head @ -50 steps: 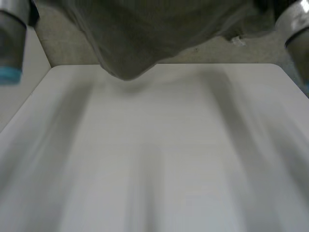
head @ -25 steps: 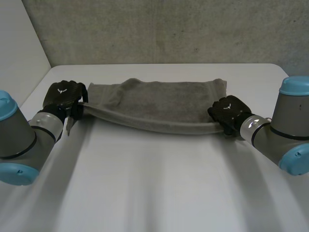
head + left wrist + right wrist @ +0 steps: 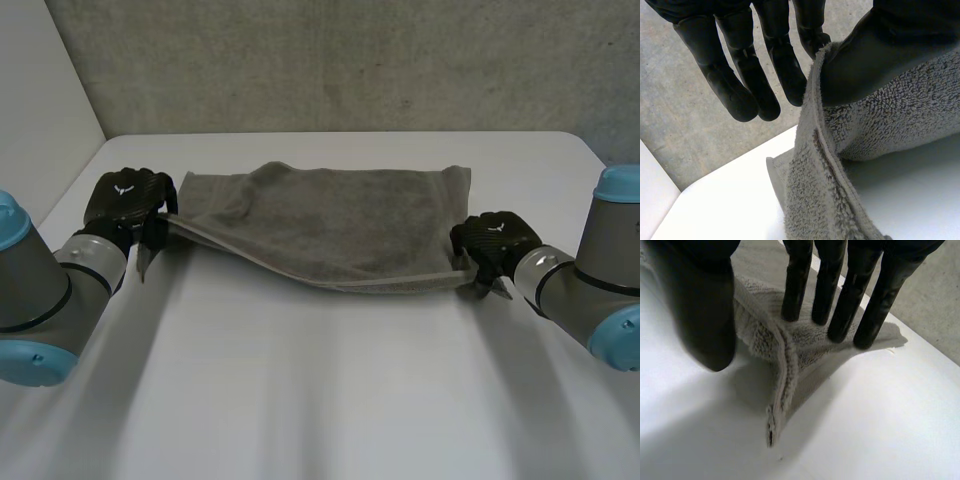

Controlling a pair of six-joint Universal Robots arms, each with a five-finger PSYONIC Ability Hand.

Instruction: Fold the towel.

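Nearest me the white table lies bare, with the grey arms reaching in from either side. Past that, the near hem of the grey towel is up off the table, strung between the two black hands and sagging a little in the middle. The left hand has the near left corner. Its thumb is pressed into the terry, and the cloth runs up between thumb and fingers, which are nearly straight. The right hand holds the near right corner low over the table — straight fingers on one side of the cloth, thumb on the other, the corner bunched between them with its tip pointing down. Further off, the rest of the towel lies across the far half of the table, rumpled along its far edge. Behind it all stands a rough concrete wall.
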